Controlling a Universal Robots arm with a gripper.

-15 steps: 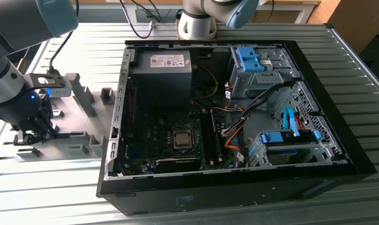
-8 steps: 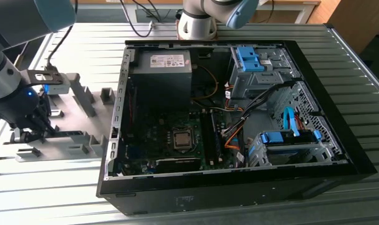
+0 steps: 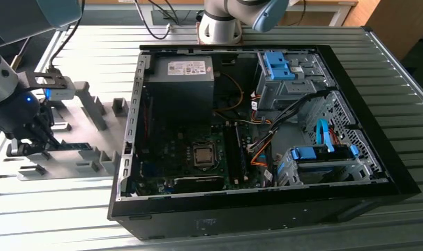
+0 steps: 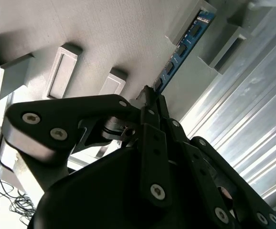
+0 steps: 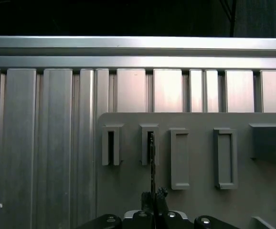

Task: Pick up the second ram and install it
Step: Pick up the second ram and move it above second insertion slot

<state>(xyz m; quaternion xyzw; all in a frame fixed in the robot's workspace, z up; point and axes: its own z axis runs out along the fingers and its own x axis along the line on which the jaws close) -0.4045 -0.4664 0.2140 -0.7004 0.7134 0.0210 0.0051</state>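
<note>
table (image 3: 378,57): ribbed metal; fixture plate (image 5: 128,191): matt plastic; tool (image 4: 151,95): satin metal; second ram (image 4: 181,50): smooth board

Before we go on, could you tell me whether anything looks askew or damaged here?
Nothing stands out. The ram stands on edge, straight in the grey fixture, with the gripper shut on one end. The case lies open, with no damage visible.

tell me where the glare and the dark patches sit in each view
Exterior view: daylight glares off the ribbed table, while the inside of the computer case is dim. Second wrist view: the gripper is a dark silhouette, shut on the lit second ram, with bright streaks on the table's slats. First wrist view: the rail shines against a black background, and the fixture plate is evenly lit.
</note>
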